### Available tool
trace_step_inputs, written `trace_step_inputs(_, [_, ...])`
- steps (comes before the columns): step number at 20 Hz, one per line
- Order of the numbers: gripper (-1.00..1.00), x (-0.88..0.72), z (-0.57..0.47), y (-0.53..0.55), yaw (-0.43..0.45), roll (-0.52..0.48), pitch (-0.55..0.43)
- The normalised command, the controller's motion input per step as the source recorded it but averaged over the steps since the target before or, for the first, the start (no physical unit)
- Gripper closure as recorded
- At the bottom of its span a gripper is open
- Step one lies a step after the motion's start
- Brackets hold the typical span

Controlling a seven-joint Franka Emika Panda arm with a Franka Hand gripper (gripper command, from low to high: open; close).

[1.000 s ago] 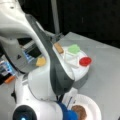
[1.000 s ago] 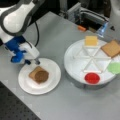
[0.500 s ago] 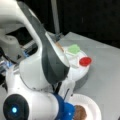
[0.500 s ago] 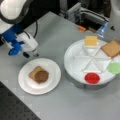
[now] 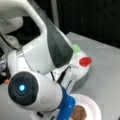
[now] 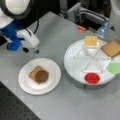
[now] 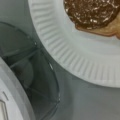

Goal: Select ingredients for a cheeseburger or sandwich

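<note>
In a front view, my gripper (image 6: 31, 51) hangs open and empty above the table, just beyond the upper left rim of the white paper plate (image 6: 51, 82). On the plate a dark brown patty (image 6: 41, 76) lies on a bread square (image 6: 32, 73); the wrist view shows that patty (image 7: 92, 11) at its top edge. The white divided tray (image 6: 75, 65) at the right holds the cheese square (image 6: 91, 40), a second bread square (image 6: 111, 48), the green piece (image 6: 115, 67) and the red disc (image 6: 92, 78). My arm fills another front view, where the red disc (image 5: 85, 61) and patty (image 5: 78, 113) still show.
Behind the tray stand dark equipment, a small orange object (image 6: 81, 28) and a blue-tipped part (image 6: 102, 29). A dark perforated board (image 6: 15, 107) borders the grey table at the bottom left. The plate rim (image 7: 75, 62) crosses the wrist view over bare grey table.
My arm has drawn closer to a front camera and now hides more of the tray there. The gripper has risen near the plate's far rim. No food piece has moved.
</note>
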Motion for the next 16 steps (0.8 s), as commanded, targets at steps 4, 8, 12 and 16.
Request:
trace_step_inputs(4, [-1.0,-0.58,-0.01,0.6,-0.191,-0.535,-0.238])
trace_step_inputs(8, [-1.0,-0.76,-0.06,0.54,-0.171,-0.491,-0.269])
trace_step_inputs(12, [-1.0,-0.85,-0.02,0.5,-0.167,-0.477,-0.259])
trace_step_inputs(16, [-1.0,-0.81,-0.01,0.58,-0.179,-0.455,-0.25])
